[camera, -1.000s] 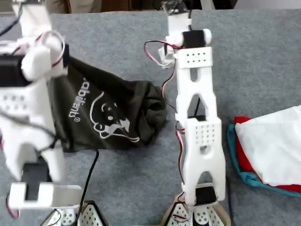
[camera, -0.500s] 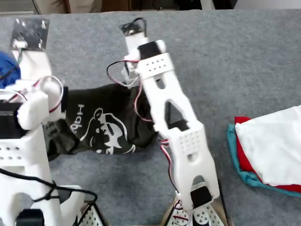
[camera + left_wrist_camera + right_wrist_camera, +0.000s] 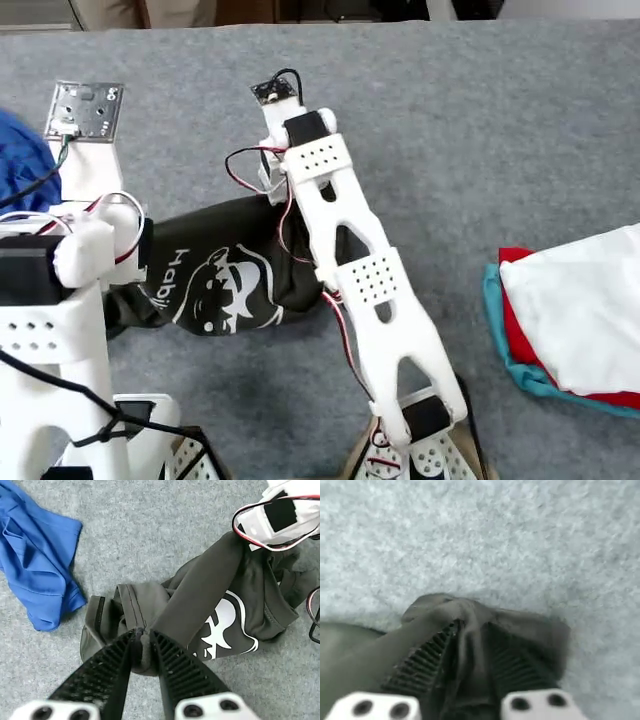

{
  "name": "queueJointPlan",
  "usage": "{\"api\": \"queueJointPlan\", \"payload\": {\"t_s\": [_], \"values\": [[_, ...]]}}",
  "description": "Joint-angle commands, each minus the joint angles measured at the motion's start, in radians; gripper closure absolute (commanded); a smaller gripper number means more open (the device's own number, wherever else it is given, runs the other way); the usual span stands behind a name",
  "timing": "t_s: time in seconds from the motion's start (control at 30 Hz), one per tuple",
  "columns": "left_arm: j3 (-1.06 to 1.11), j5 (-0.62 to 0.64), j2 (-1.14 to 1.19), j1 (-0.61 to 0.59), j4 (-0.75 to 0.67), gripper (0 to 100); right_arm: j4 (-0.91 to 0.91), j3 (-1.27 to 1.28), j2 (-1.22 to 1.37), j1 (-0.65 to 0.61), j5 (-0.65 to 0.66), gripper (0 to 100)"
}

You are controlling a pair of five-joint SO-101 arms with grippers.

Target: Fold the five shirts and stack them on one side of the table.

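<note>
Left wrist view: my left fingers (image 3: 105,672) are shut tight on a fold of the dark shirt (image 3: 195,590). My right fingers (image 3: 420,665) pinch its far edge. The shirt lies bunched on the worktop (image 3: 500,120), left of the middle, pulled between both arms. It is soft, light and floppy, so I think it will sag and slip if I pinch thin bits. Corners or the hem look best to hold. A blue shirt (image 3: 18,165) lies at the far left. Folded shirts (image 3: 580,310) sit stacked at the right.
</note>
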Motion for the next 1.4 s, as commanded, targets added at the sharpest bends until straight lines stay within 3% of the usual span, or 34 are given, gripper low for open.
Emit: {"api": "queueJointPlan", "payload": {"t_s": [0.0,0.23,0.53,0.63,0.87,1.0,1.37], "values": [[-0.006,0.000,-0.021,0.008,0.008,98,0.038,-0.177,-0.022,0.062,0.000,99.3],[-0.008,-0.002,-0.021,0.002,0.003,98,0.038,-0.194,-0.297,0.151,-0.002,99.3],[-0.006,-0.002,-0.021,-0.002,-0.158,98,0.041,-0.139,-0.722,0.239,0.034,99.3],[-0.008,-0.005,-0.021,-0.002,-0.153,98,0.043,0.076,-0.858,0.232,0.044,99.3],[-0.021,-0.049,-0.022,-0.003,-0.051,98,0.035,0.918,-1.214,0.205,0.121,99.2],[-0.015,-0.049,-0.022,-0.037,-0.009,98,0.035,1.256,-1.270,0.211,0.186,99.2],[0.068,-0.158,-0.024,-0.224,0.008,98,0.037,1.662,-1.247,0.101,0.293,99.1]]}}
